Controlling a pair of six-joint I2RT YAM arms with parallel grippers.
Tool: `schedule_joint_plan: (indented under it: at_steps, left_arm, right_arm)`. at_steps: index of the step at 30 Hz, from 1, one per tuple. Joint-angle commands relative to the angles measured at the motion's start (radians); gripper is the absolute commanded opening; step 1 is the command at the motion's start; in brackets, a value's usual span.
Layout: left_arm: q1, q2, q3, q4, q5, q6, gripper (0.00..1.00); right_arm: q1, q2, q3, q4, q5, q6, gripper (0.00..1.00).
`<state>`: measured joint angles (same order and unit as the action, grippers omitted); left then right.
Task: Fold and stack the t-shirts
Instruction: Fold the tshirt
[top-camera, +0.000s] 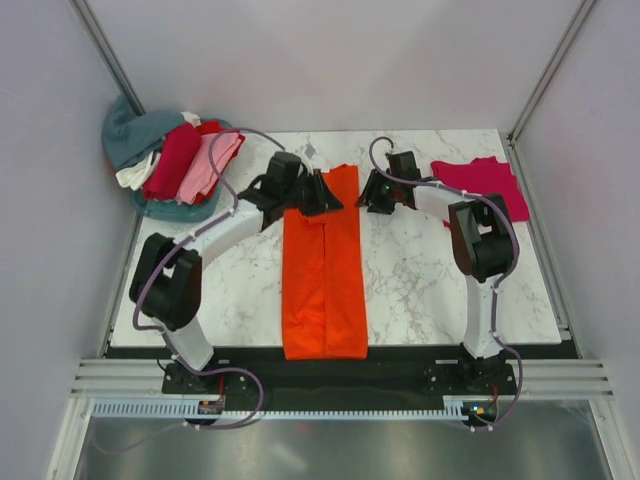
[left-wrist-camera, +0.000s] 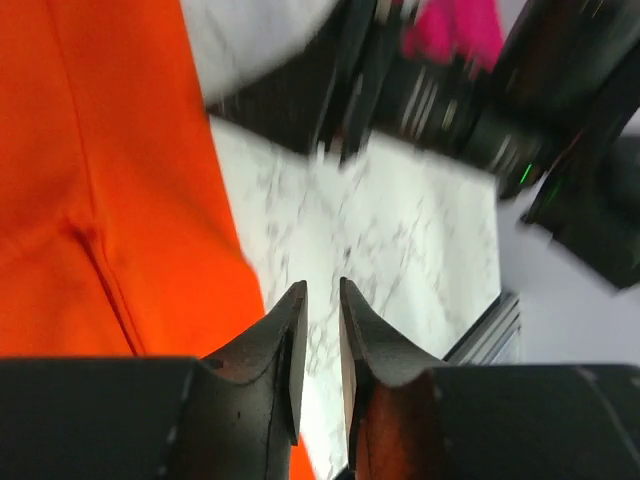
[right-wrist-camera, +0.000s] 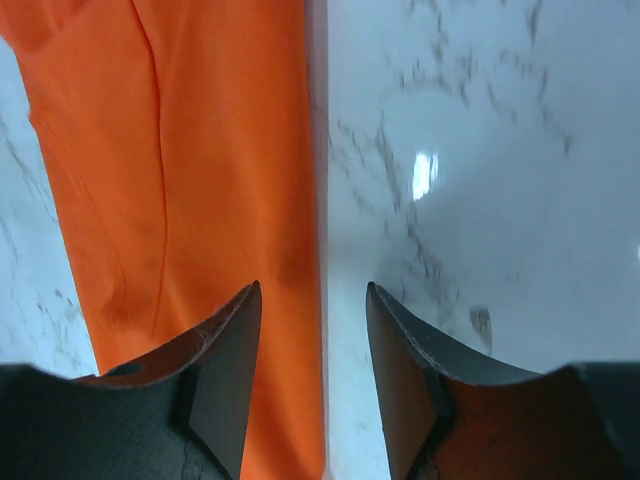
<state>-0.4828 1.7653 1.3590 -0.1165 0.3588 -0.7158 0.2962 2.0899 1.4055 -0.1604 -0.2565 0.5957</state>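
Observation:
A bright orange t-shirt (top-camera: 322, 280) lies folded into a long narrow strip down the middle of the marble table (top-camera: 425, 285). My left gripper (top-camera: 328, 195) hovers over the strip's far end, its jaws a narrow slit apart and empty (left-wrist-camera: 322, 285), with the orange cloth (left-wrist-camera: 90, 180) to its left. My right gripper (top-camera: 370, 195) is open and empty just right of the strip's far right edge; in its wrist view (right-wrist-camera: 312, 287) the jaws straddle that edge of the orange cloth (right-wrist-camera: 200, 150). A crimson-pink t-shirt (top-camera: 490, 180) lies folded at the back right.
A pile of shirts sits at the back left corner: teal (top-camera: 130, 130), dark red (top-camera: 172, 160), light pink (top-camera: 208, 165) and white (top-camera: 135, 175). Grey walls enclose the table on three sides. The right arm (left-wrist-camera: 480, 110) shows blurred in the left wrist view.

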Motion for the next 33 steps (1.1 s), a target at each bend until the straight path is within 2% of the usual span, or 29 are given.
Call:
schedule_joint_plan:
  at_steps: [1, 2, 8, 13, 14, 15, 18, 22, 26, 27, 29, 32, 33]
  left_arm:
    - [-0.071, -0.107, -0.170, 0.028, -0.073, -0.031, 0.25]
    - [-0.103, -0.130, -0.249, 0.031, -0.086, -0.066, 0.25]
    - [-0.236, -0.254, -0.490, 0.075, -0.201, -0.137, 0.24]
    - [-0.273, -0.296, -0.602, 0.087, -0.215, -0.194, 0.23]
    - [-0.287, -0.303, -0.619, 0.112, -0.219, -0.201, 0.23]
    - [-0.293, -0.303, -0.629, 0.112, -0.219, -0.206, 0.23]
    - [-0.304, -0.302, -0.632, 0.110, -0.210, -0.217, 0.22]
    - [-0.304, -0.348, -0.615, 0.098, -0.241, -0.194, 0.22]
    - [-0.293, -0.374, -0.569, 0.032, -0.233, -0.166, 0.23]
    - [-0.292, -0.379, -0.564, 0.023, -0.239, -0.160, 0.23]
    - [-0.283, -0.401, -0.563, 0.003, -0.248, -0.151, 0.25]
    - [-0.248, -0.435, -0.581, -0.023, -0.259, -0.151, 0.29]
    - [-0.235, -0.444, -0.592, -0.023, -0.259, -0.152, 0.35]
  right_arm:
    - [-0.008, 0.094, 0.121, 0.048, -0.108, 0.004, 0.55]
    - [-0.009, 0.137, 0.141, 0.050, -0.106, 0.006, 0.54]
    - [-0.046, 0.278, 0.259, 0.064, -0.125, 0.044, 0.52]
    - [-0.074, 0.355, 0.332, 0.079, -0.101, 0.069, 0.41]
    - [-0.080, 0.361, 0.339, 0.094, -0.098, 0.075, 0.38]
    - [-0.088, 0.370, 0.351, 0.113, -0.098, 0.078, 0.24]
    - [-0.103, 0.427, 0.420, 0.124, -0.135, 0.104, 0.04]
    - [-0.137, 0.499, 0.493, 0.124, -0.132, 0.156, 0.00]
    - [-0.167, 0.556, 0.595, 0.124, -0.154, 0.187, 0.04]
    - [-0.176, 0.565, 0.633, 0.124, -0.182, 0.190, 0.21]
    - [-0.184, 0.576, 0.658, 0.122, -0.231, 0.199, 0.47]
    - [-0.184, 0.514, 0.610, 0.127, -0.244, 0.170, 0.52]
    - [-0.183, 0.486, 0.542, 0.133, -0.245, 0.161, 0.53]
